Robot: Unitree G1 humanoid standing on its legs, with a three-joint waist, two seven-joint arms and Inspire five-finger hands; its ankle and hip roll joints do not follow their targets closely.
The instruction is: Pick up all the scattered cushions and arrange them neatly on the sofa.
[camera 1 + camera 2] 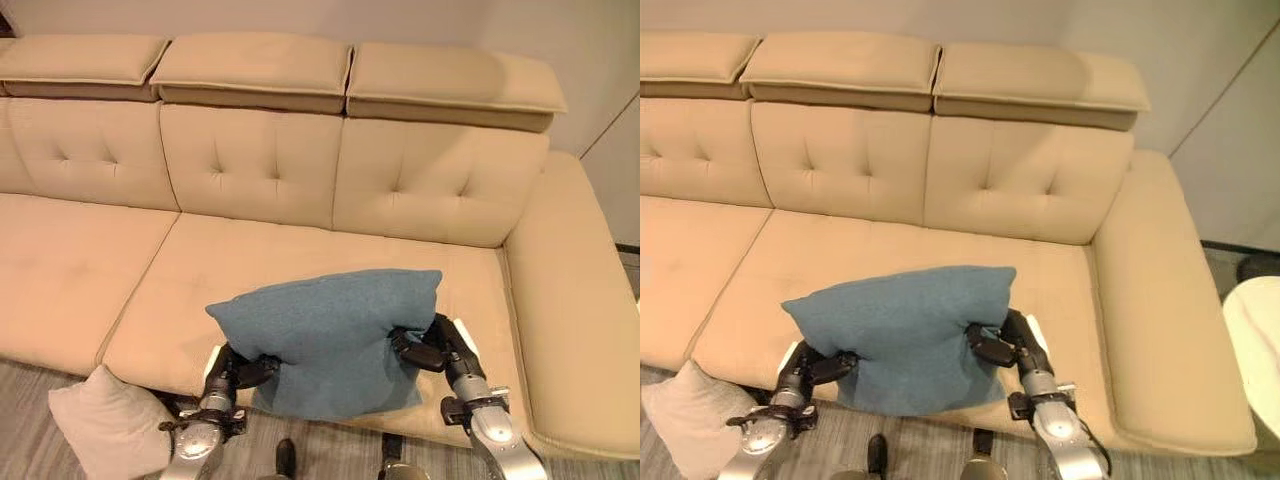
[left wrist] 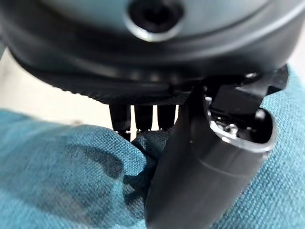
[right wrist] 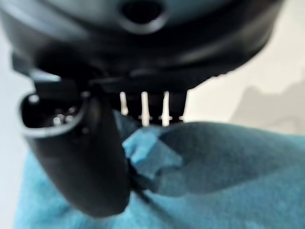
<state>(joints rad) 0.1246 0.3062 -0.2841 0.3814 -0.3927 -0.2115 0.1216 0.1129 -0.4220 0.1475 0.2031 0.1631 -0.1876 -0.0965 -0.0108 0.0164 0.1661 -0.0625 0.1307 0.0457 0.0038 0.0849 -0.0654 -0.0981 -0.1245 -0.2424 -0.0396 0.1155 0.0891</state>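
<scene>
Both hands grip the blue cushion (image 1: 330,335) from opposite sides: the left hand (image 1: 238,368) pinches its lower left edge, the right hand (image 1: 432,348) its right edge. Each wrist view shows the thumb (image 2: 200,176) clamped against the fingers (image 3: 143,107) with a fold of blue cloth caught between. Held so, the cushion hangs over the front edge of the beige sofa (image 1: 250,250), above its right-hand seat. A pale grey cushion (image 1: 105,420) lies on the floor (image 1: 25,430) below the sofa's front edge, near the left arm.
</scene>
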